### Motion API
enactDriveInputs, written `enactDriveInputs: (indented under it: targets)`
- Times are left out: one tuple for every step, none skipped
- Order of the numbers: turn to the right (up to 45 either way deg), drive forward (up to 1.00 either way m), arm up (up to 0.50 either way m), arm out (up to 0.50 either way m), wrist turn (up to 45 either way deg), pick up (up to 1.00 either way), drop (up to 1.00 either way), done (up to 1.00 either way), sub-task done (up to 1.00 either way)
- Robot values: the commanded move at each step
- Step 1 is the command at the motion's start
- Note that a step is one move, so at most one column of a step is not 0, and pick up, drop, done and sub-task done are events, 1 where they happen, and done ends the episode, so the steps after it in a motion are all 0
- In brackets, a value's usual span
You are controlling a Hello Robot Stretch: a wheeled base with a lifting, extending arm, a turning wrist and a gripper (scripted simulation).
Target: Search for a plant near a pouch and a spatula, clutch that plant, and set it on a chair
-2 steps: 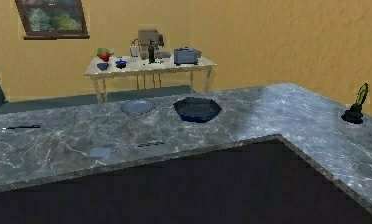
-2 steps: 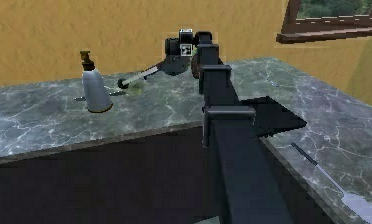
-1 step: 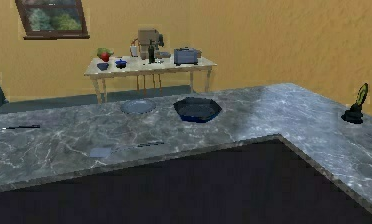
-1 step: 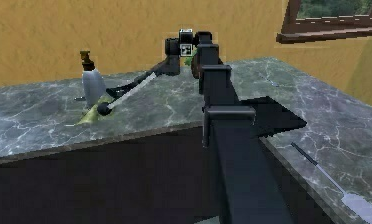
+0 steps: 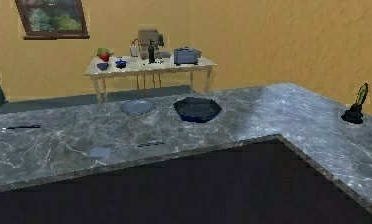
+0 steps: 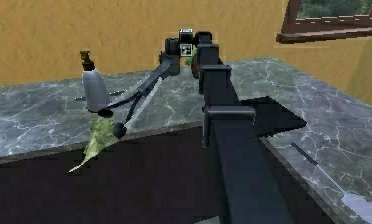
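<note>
Dark cabinet front (image 5: 194, 195) runs along the bottom of the forward view. Above it a grey marble countertop (image 5: 294, 110) crosses the frame and bends down the right side. On it lie a dark blue bowl (image 5: 197, 109) at the centre, a pale blue plate (image 5: 139, 105) just left of it, a flat grey piece (image 5: 101, 152) lower left and a thin utensil (image 5: 19, 127) at the left edge. At the right edge stands a small dark-footed thing (image 5: 356, 104) with a yellow-green blade, plant-like but too small to name. In the upper middle a pale table (image 5: 149, 68) carries bowls and bottles, and a framed window (image 5: 54, 18) hangs upper left.

In the arm side view the arm (image 6: 229, 140) rises from the bottom edge to the upper middle, and the gripper (image 6: 115, 118) slants from there down to the left. A window (image 6: 329, 20) sits upper right.

The main risk, as I judge it, is a slip. If the fingers have only leaves, a lift could let the load drop past the countertop's front edge to the floor. A sideways pull could also topple the grey bottle-shaped thing (image 6: 92, 88) standing close by.

What I take for the plant (image 6: 94, 145), a pale green leafy shape, lies lower left across that front edge, right at the fingertips and just below the grey thing. Whether the gripper holds it cannot be told.
</note>
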Motion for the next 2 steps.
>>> enactDriveInputs:
  targets:
    - [0.0,0.0,0.0,-0.44,0.0,0.0,0.0,0.0,0.0]
    - [-45.0,0.0,0.0,0.0,0.0,0.0,0.0,0.0,0.0]
